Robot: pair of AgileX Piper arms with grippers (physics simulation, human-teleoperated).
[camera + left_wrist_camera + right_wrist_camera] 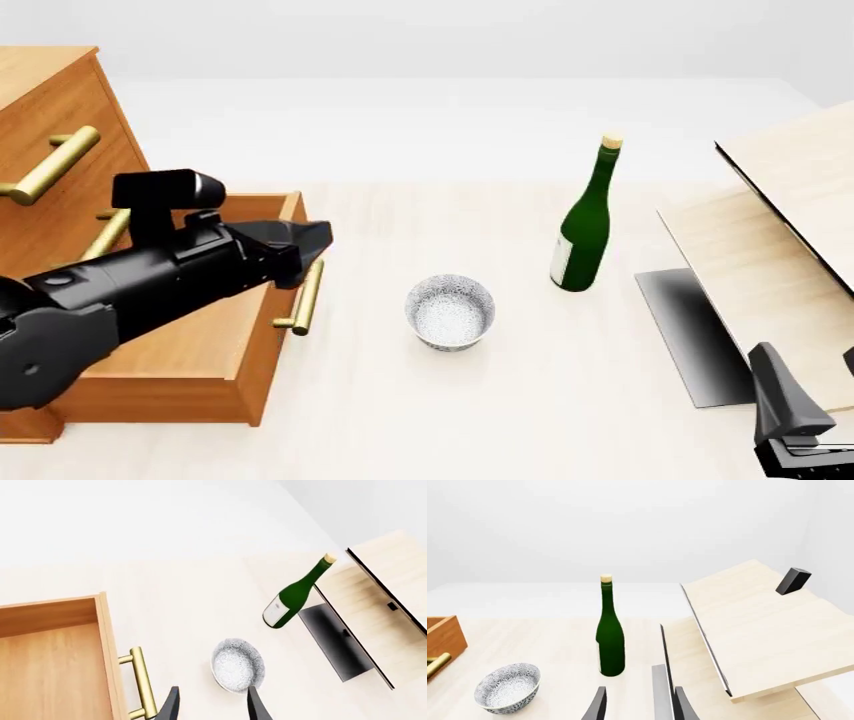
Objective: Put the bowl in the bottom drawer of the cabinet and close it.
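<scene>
Looking along the left gripper [210, 705], the left wrist view shows its jaws parted and empty, with the bowl [237, 666] upright on the desk [187, 605] just beyond the fingertips. Beside it the bottom drawer [53, 665] stands pulled out, ready to receive the bowl.

Front view: the left arm reaches over the open drawer from the cabinet [54, 130]; the bowl sits right of the drawer's brass handle [308, 297], near a green bottle [585, 222]. The right gripper [801, 420] idles at the near right corner, evidently uninvolved.

Right wrist view: its jaws are parted, holding nothing, beneath the pale boards [760, 625].
</scene>
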